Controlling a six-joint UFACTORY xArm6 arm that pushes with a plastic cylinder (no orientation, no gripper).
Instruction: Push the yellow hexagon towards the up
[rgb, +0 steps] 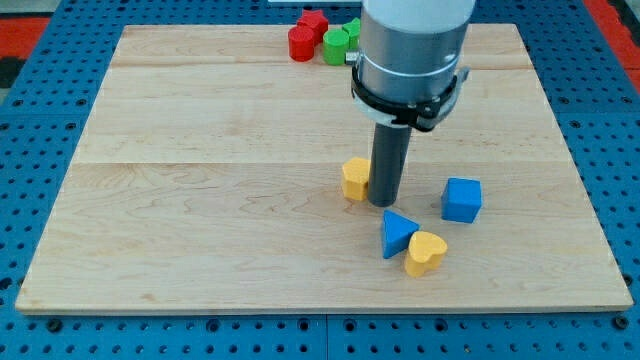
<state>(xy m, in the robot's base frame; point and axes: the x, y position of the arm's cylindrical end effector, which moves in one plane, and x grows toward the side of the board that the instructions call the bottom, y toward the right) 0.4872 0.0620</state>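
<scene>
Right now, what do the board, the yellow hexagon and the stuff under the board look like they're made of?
The board looks like pale wood, matt, with visible grain and plank seams. The yellow hexagon, touching my tip on its left in the view, looks like painted wood or plastic: flat, even colour, no grain showing. The blue base looks like a perforated sheet, metal or plastic; I cannot tell which.

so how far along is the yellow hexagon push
Done: my tip has reached the yellow hexagon, right beside it on the view's right. In hand: lining up, since it isn't below the block yet. Left: the whole push up; the hexagon sits mid-board, far below the red and green blocks.
</scene>
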